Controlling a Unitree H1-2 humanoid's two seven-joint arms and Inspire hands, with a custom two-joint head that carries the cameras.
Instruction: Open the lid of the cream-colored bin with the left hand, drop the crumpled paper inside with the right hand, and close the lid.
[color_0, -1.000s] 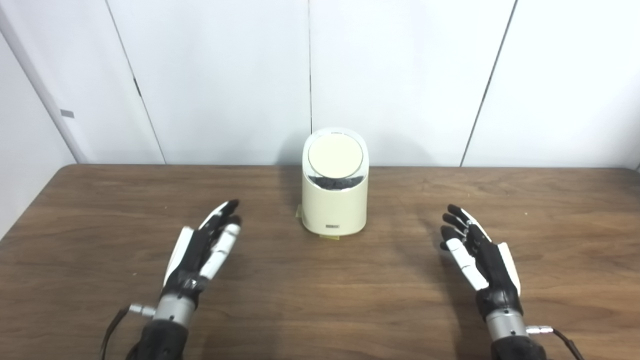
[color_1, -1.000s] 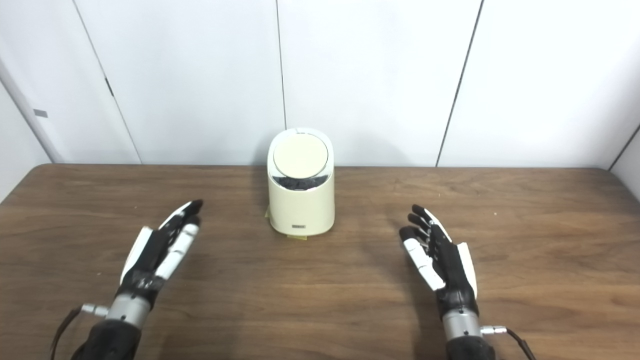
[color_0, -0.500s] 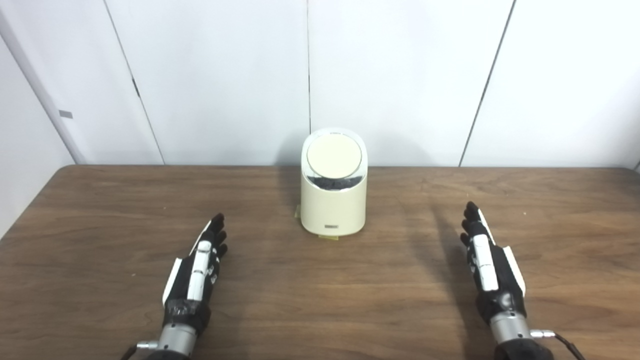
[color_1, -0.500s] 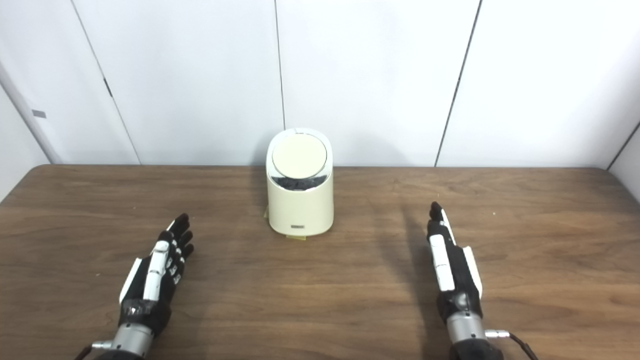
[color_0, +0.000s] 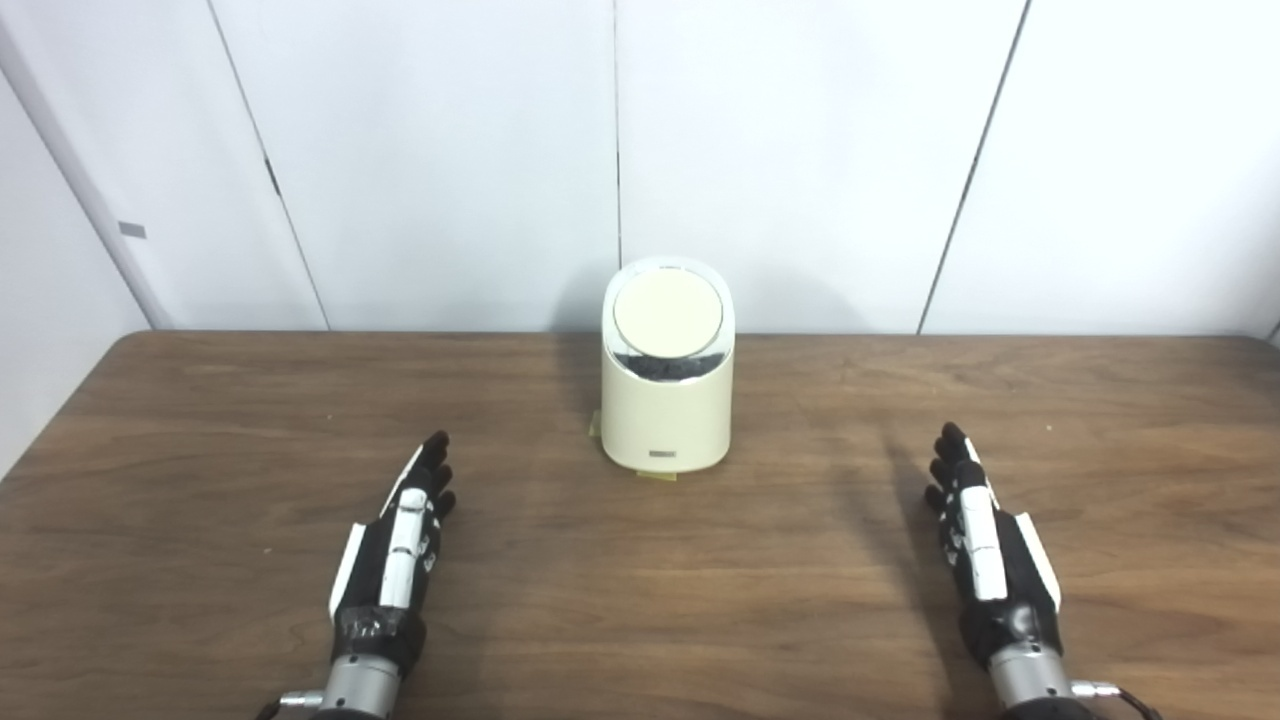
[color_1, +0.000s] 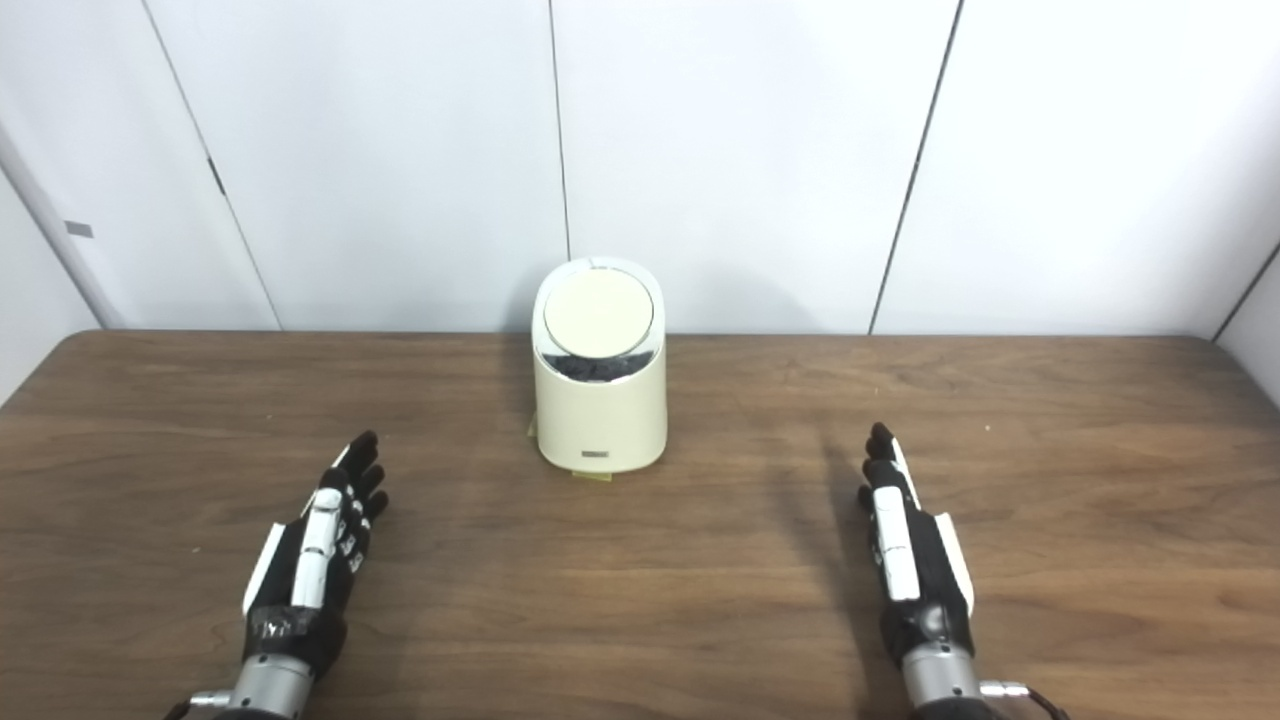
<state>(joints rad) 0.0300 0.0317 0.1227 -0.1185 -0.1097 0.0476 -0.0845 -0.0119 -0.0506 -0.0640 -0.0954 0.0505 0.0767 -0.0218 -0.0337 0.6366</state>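
Left hand (color_0: 395, 555) lies low over the table (color_0: 200, 520), edge-on with the thumb side up, fingers straight and close together, pointing toward the far wall; it holds nothing. Right hand (color_0: 985, 545) mirrors this pose on the opposite side, fingers extended forward, likewise released and empty. Both hands sit well apart from the bin (color_0: 665, 400), one on each side. The bin stands upright at the table's centre rear, near the wall. Its round lid (color_0: 667, 315) tilts toward the camera, with a dark gap under its lower edge. No paper is visible.
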